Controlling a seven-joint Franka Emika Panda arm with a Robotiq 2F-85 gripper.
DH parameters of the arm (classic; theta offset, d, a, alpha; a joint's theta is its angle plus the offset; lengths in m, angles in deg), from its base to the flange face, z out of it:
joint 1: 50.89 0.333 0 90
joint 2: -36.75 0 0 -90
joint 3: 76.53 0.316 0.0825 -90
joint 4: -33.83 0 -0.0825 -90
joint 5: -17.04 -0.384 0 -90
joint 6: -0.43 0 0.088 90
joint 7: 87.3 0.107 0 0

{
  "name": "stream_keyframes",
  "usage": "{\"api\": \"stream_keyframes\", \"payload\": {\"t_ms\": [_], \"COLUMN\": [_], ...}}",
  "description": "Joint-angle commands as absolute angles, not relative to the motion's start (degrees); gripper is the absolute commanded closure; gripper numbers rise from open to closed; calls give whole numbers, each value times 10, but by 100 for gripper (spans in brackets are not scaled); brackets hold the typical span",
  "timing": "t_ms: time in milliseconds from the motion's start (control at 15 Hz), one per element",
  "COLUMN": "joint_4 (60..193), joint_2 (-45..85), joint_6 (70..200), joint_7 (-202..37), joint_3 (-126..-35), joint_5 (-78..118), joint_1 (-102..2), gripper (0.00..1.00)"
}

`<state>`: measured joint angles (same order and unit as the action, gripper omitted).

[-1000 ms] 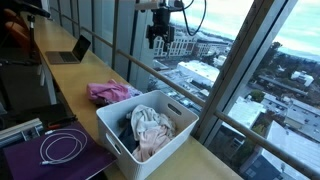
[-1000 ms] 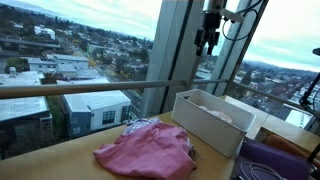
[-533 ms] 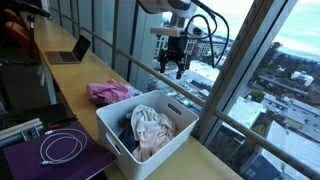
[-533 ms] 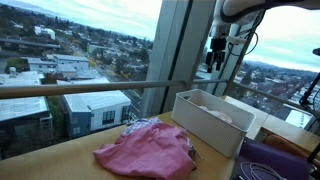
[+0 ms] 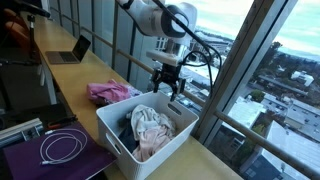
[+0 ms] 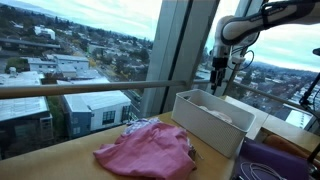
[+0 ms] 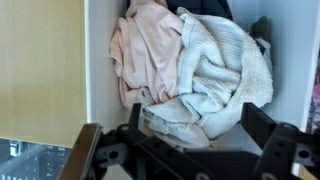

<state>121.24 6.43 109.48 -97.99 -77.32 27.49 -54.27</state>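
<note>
My gripper (image 5: 167,86) hangs open and empty just above the far end of a white plastic basket (image 5: 118,138); it also shows in an exterior view (image 6: 219,80) and in the wrist view (image 7: 190,128). The basket (image 6: 200,122) holds crumpled clothes: a pale pink garment (image 7: 150,45), a whitish knit piece (image 7: 215,70) and dark cloth (image 5: 125,132). The wrist view looks straight down on the whitish piece, which lies between the two fingers but below them. A pink cloth (image 5: 108,93) lies on the wooden counter beside the basket, also seen in an exterior view (image 6: 150,150).
The basket stands on a long wooden counter (image 5: 70,85) along a glass wall with a metal rail (image 6: 90,88). A purple mat with a coiled white cable (image 5: 62,148) lies near the basket. A laptop (image 5: 72,51) sits farther down the counter.
The gripper has come down from high by the window to just above the basket's far end, staying open. Clothes and basket have not moved.
</note>
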Motion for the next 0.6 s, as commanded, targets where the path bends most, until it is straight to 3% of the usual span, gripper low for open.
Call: {"api": "stream_keyframes", "payload": {"t_ms": [0,533], "joint_4": [1305,1407], "joint_2": [84,61], "joint_6": [1191,1307], "joint_7": [-1020,-1073], "joint_3": [-763,-749], "joint_5": [259,221], "joint_1": [-554,-563], "gripper": [0,0]}}
